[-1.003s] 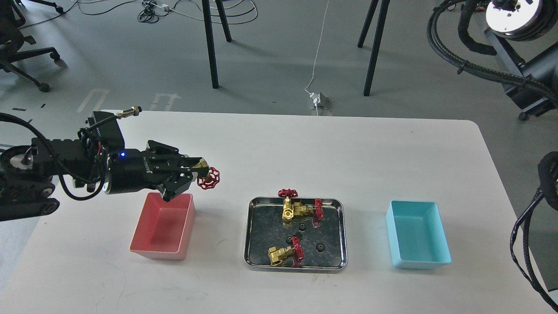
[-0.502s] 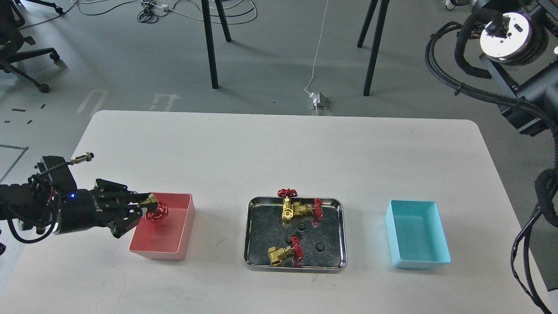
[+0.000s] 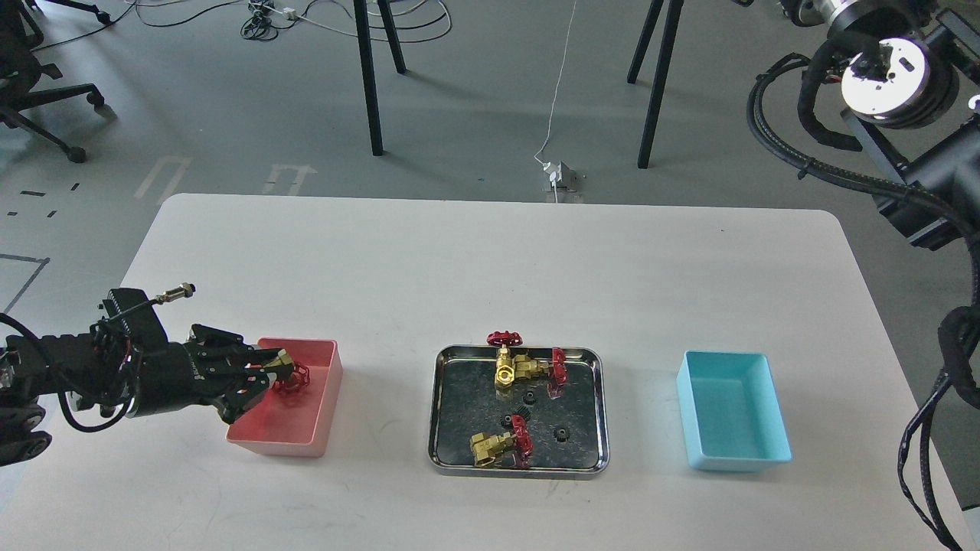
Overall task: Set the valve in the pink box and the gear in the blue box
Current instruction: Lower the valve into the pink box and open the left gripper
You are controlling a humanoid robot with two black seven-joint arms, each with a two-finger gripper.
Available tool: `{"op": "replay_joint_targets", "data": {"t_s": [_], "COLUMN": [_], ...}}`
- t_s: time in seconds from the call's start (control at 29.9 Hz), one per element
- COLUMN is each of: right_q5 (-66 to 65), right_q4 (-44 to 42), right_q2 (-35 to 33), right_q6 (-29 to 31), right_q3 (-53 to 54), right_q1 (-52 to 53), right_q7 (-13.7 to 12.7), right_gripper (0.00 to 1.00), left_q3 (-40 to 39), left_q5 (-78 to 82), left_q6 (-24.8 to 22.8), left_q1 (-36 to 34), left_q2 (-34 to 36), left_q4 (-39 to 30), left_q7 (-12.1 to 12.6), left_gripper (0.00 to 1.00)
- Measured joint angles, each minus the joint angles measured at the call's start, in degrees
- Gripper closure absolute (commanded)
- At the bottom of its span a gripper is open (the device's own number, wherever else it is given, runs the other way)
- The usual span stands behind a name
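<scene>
My left gripper (image 3: 269, 373) reaches in from the left and is shut on a brass valve (image 3: 289, 378) with a red handwheel, holding it low inside the left part of the pink box (image 3: 279, 445). Three more valves lie in the steel tray (image 3: 442, 405): two together at the back (image 3: 511, 368) and one at the front (image 3: 495, 448). Small black gears (image 3: 561, 435) lie on the tray floor between them. The blue box (image 3: 735, 460) stands empty to the right of the tray. My right gripper is out of view.
Thick black cables and a round white-faced arm part (image 3: 892, 69) hang at the top right, off the table. More cable runs down the right edge (image 3: 930, 428). Stand legs (image 3: 371, 84) rise from the floor behind the table.
My left gripper dropped with the valve from above the pink box's back edge to box level, pulled left, then moved slightly right so the valve sits inside the box.
</scene>
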Motion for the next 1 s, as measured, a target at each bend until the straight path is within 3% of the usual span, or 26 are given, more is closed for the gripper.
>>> {"op": "replay_joint_targets", "data": {"t_s": [0.2,0.33,0.77,1.0], "right_q5": [0.0,0.0,-0.8,-17.5], "right_q4": [0.0,0.0,0.4,3.2], "right_q2": [-0.1,-0.2,-0.9,-4.6], "right_q6": [0.0,0.1,1.0,6.5], "right_q3": [0.3,0.4,-0.3,-10.5], "right_q1": [-0.3,-0.5,-2.9,-1.9], "right_q7": [0.0,0.0,0.2,1.0], "right_gripper": [0.00,0.00,0.00,0.00], "left_q3": [0.0,0.0,-0.3,-15.3], "left_q5": [0.0,0.0,0.0,-3.5], "left_q6": [0.0,0.0,0.0,0.0], "left_q1": [1.0,1.6,1.6,1.4], "left_q2": [-0.2,-0.2,-0.5,2.3], "left_q4": [0.6,0.6,-0.5,-6.8], "left_q7": [0.0,0.0,0.0,0.0], "left_gripper": [0.76,0.59,0.33,0.28]}}
